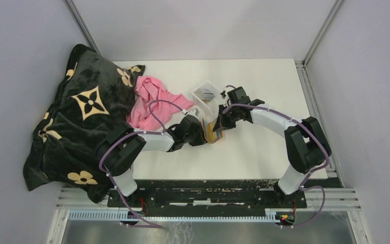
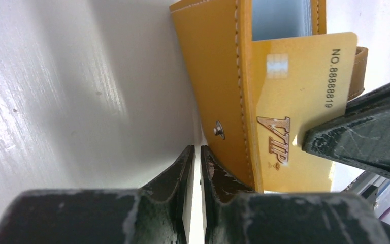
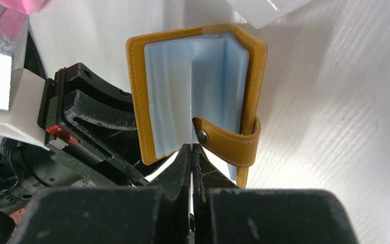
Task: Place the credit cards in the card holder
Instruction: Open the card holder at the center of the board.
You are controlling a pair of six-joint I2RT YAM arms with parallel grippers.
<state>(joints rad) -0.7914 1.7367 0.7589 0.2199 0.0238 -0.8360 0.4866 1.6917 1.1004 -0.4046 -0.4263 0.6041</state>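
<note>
Surroundings: pale walls and metal framing are enclosing a white tabletop [image 1: 264, 147], with both arm bases sitting at its near edge.
Left-side clutter: a dark plush blanket with cream flower motifs [image 1: 81, 117] is spilling over the left edge, and a crumpled pink cloth [image 1: 150, 101] is lying against it.
Tray: a clear plastic tray [image 1: 210, 84] is sitting behind the two end effectors, carrying a small stack of grey and dark credit cards [image 1: 205, 94].
Card holder: a flat orange-tan leather-like bifold card holder [image 3: 141, 101] is sitting open between the two end effectors, just on the near side of the tray. Pale blue clear pocket sleeves [image 3: 177, 86] are fanning out inside it, and an orange strap with a metal snap [image 3: 228, 143] is curling round one cover.
Card in play: a gold plastic credit card [image 2: 304, 91] is being held edge-on to the holder's inner side, one edge overlapping the pale sleeves.
Writing: the card is showing "VIP" in ornate raised letters and "NO.88888819" along one edge. Its pale chip patch is too blurred to read.
Right end effector [image 3: 191, 150]: its fingers are pressing tightly together, one dark finger [image 2: 355, 134] overlapping the gold card's edge and gripping it.
Left end effector [image 2: 197, 152]: its fingers are standing almost together with a thin slit showing. The holder's outer cover is leaning on one finger, and whether anything is pinched cannot be told.
</note>
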